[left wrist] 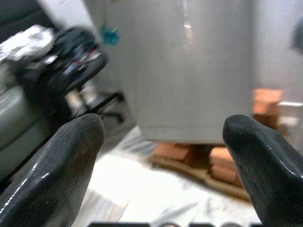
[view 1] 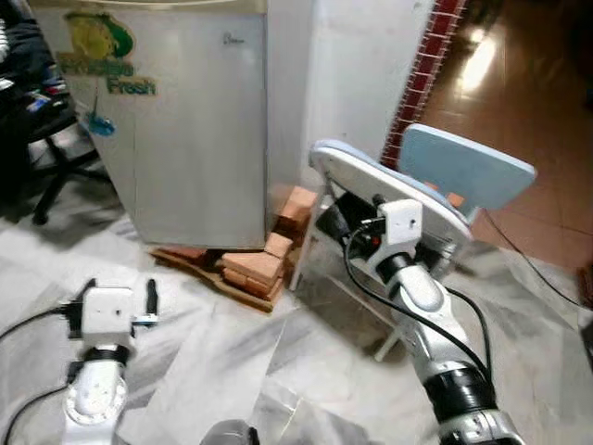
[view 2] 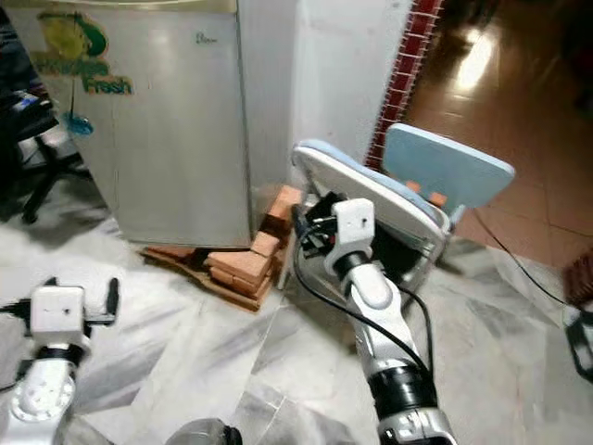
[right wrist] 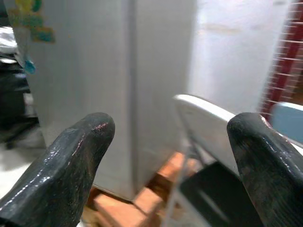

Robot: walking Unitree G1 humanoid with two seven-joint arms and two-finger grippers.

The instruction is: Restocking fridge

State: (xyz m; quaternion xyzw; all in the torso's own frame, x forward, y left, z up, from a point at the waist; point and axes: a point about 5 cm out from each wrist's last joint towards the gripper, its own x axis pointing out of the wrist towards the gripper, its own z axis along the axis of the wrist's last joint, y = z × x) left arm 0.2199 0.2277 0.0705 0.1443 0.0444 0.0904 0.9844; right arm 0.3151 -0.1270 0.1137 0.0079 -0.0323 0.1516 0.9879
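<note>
Silver fridge (view 1: 185,130), door shut, stands ahead and to the robot's left, raised on bricks (view 1: 255,269) and a board.

Left eye: left end effector (view 1: 119,298) sits low at the near left, on a line with the door face but well short of it, marble floor (view 1: 232,343) between. Right end effector (view 1: 357,232) is up by the pale folding chair (view 1: 389,185), just off the fridge's right flank. The fridge's long axis is vertical. I can't make out a handle; the door's right edge (view 1: 266,120) is the edge nearer the right arm. Judgement: the right arm is nearer that edge, the left arm is squarer to the door face.

Right eye: same layout. It shows the right end effector (view 2: 315,227) level with the chair's edge, cables trailing from the wrist. Fingers too small here to read their gap.

Left wrist: fingers (left wrist: 61,161) spread wide, nothing between them. It looks straight at the door, with bricks under it and an office chair (left wrist: 71,61) off to one side, which the head views crop.

Right wrist: fingers (right wrist: 71,165) also spread wide and empty. It shows the seam between door and cabinet side (right wrist: 131,85), with the chair just beside. Judgement: that seam is where a pull would start.

No stock items visible.
</note>
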